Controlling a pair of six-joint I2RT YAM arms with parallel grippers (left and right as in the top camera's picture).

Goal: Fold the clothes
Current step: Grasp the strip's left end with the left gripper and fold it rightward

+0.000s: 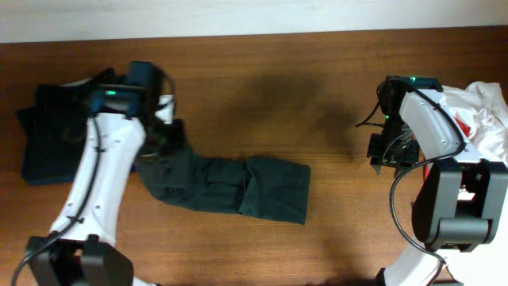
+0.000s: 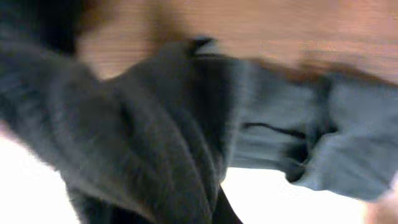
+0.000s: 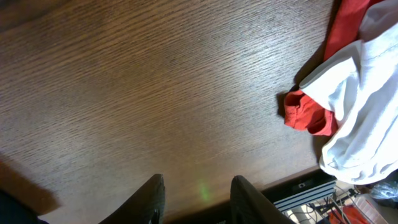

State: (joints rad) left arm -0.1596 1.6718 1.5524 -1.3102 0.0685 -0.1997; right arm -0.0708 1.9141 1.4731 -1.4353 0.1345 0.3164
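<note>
Clearly soft, limp cloth — dark garment (image 1: 230, 187) lies strung along the bench (image 1: 317, 87), left end bunched at the left claw (image 1: 156, 137); can't tell if that's closed, view's blurred. Right claw (image 3: 198, 198) part open, holding nothing. Best pinched at a hem corner, prob. — it'll sag.

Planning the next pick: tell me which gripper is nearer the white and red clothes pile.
Right. The right gripper sits just left of the white and red clothes pile; the left gripper is far off on the opposite side, at the dark garment.
</note>
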